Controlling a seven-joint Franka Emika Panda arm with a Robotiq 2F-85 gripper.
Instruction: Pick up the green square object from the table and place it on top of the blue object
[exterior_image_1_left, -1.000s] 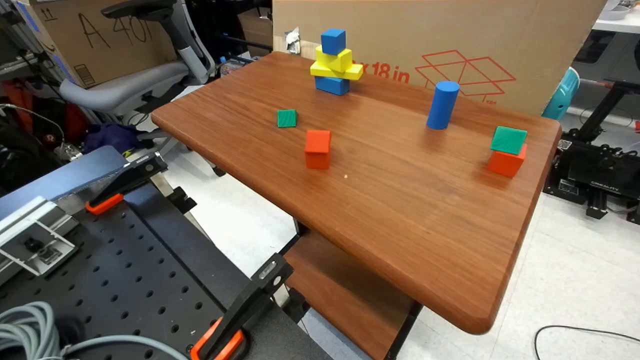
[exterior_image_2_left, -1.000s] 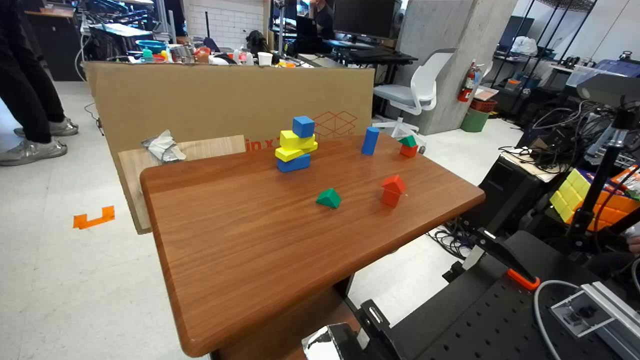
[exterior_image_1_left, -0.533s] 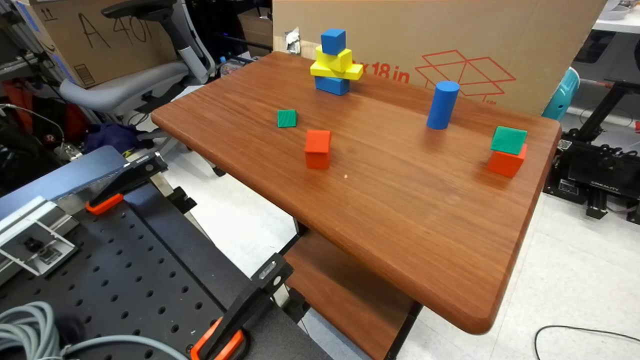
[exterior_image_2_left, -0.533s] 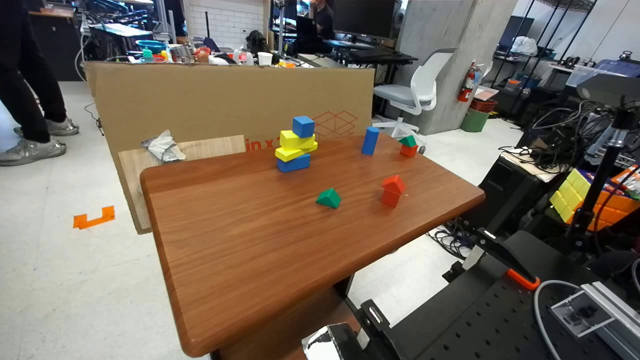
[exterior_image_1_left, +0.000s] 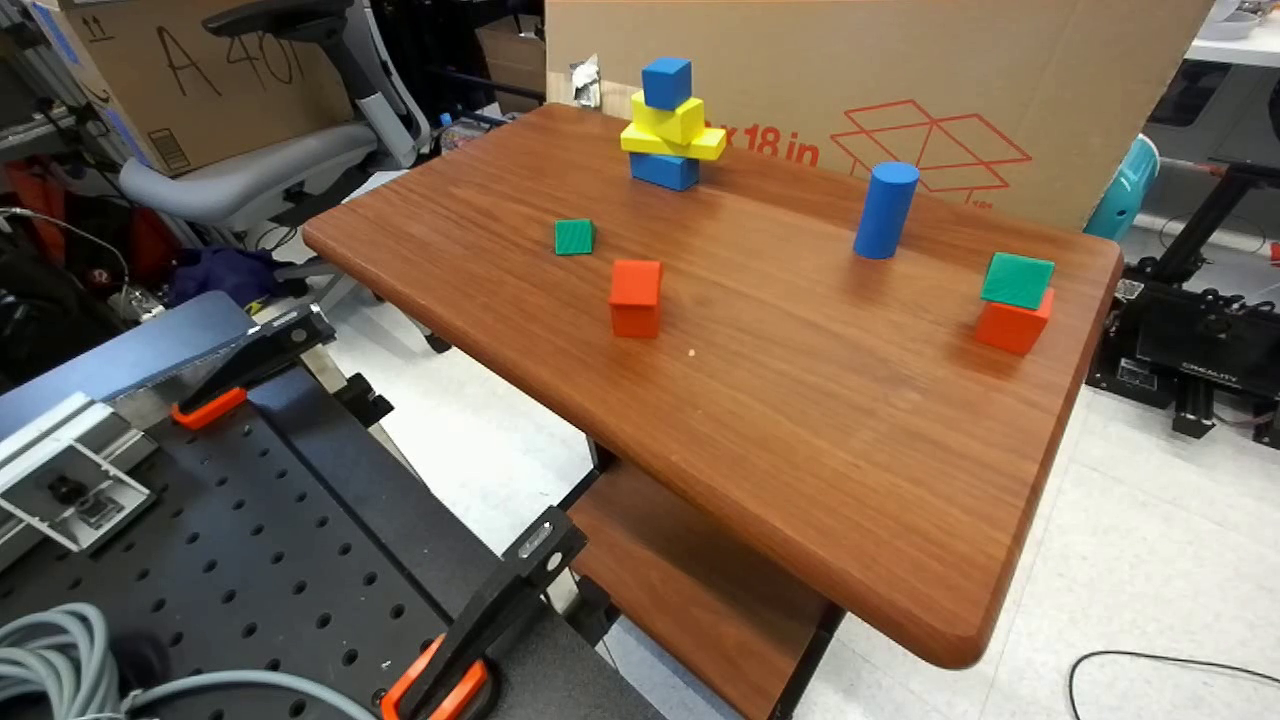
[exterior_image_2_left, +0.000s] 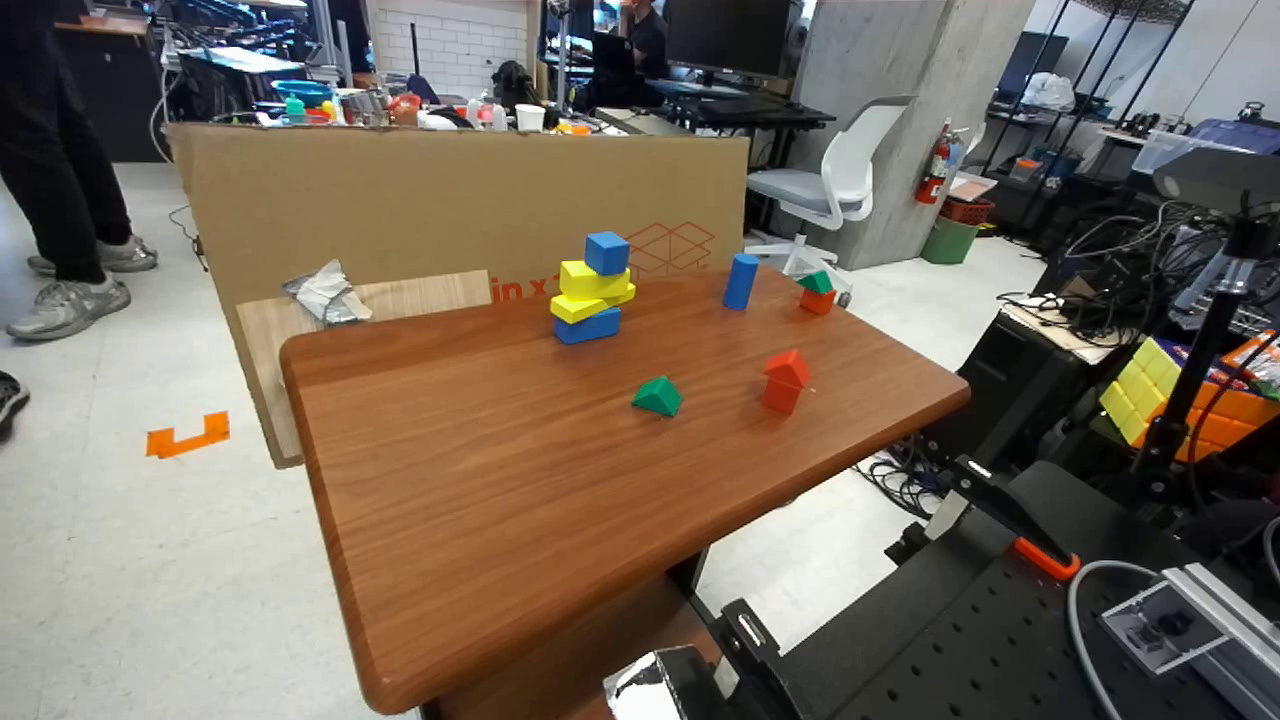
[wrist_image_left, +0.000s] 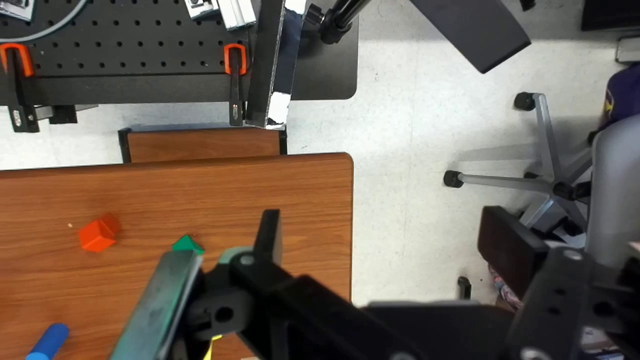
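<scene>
In both exterior views, find the green block lying on the counter, well apart from the upright cylinder, with a stretch of counter between them. Near the green block, see the red stack; near a corner, the green cap on a red block. Close to the long edge beside the panel, see the tower of blue and yellow pieces.

In the wrist view, see the end effector with jaws wide apart, and through the gap a strip of counter and the floor. Find the green block there partly hidden by the end effector, between the red stack and the counter's short edge. Past that edge, note a broad band of floor before a chair; between counter and pegboard, a narrower gap.

Among containers, note a box, and in the background a tub, a cup and a basket. Can't make out the contents.
</scene>
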